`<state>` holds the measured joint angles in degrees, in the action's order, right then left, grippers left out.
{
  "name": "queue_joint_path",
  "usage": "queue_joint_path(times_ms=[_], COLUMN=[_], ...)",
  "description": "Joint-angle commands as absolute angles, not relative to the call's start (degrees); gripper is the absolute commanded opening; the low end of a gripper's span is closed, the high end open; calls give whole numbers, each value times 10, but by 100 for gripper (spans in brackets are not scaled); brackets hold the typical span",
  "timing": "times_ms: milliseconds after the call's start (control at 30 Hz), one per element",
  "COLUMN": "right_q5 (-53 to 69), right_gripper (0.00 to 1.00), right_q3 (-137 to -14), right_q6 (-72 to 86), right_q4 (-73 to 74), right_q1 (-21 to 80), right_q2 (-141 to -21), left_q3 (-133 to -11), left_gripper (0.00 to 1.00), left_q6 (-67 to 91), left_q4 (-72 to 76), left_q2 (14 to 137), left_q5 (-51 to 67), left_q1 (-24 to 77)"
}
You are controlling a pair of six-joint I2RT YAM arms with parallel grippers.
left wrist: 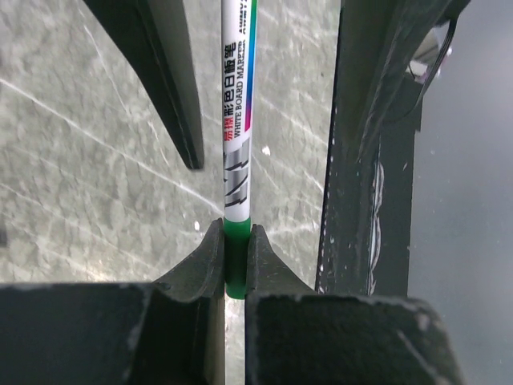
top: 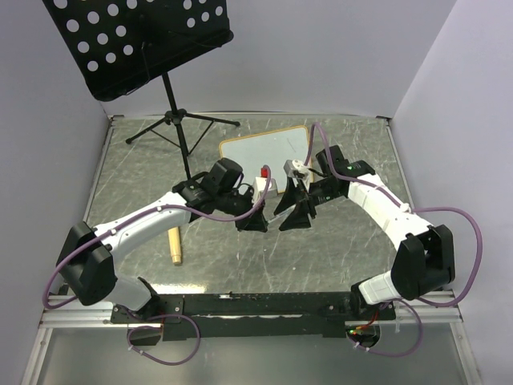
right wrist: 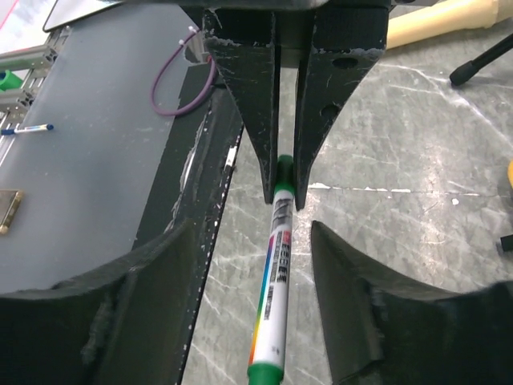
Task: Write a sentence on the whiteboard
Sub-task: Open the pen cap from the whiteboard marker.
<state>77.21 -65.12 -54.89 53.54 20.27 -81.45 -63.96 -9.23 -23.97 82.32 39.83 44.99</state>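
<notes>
One white, green-ended marker (left wrist: 237,160) is pinched by the left end effector (left wrist: 236,234); closure of the spread right end effector (right wrist: 252,233) seems needed for uncapping.

A grey-green, marble-patterned desk (top: 240,265) sits boxed in by plain pale walls (top: 337,56) at the back and on both sides. A black perforated music stand (top: 144,40) rises on its tripod near the far left corner. Soft, even light leaves faint reflections on the surface.
</notes>
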Motion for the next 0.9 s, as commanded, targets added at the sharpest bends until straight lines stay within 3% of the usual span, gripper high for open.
queue_joint_path(times_ms=[0,200,300,367,500,733,867], right_q5=[800,809,814,820,853,837,831], right_gripper=[61,47,46,48,65,65,61], right_q3=[-647,-649,-654,-658,-666,-608,-601], right_q6=[-516,-488,-480,-470,-425,-244,-216], right_q4=[496,479,480,480,464,293,265], right_q1=[207,207,206,201,179,177,178], right_q2=[-800,-801,-801,-802,-809,-784,-783], left_q3=[-634,-622,-613,-606,-588,-575,-573], left_gripper=[1,1,1,1,1,1,1], left_q6=[-65,-55,-50,-41,-26,-4,20], left_q4=[-178,-167,-163,-151,-126,-93,-82], left_q2=[810,808,803,796,780,771,776], left_q5=[425,424,424,431,446,467,471], left_q1=[450,448,443,439,428,416,415])
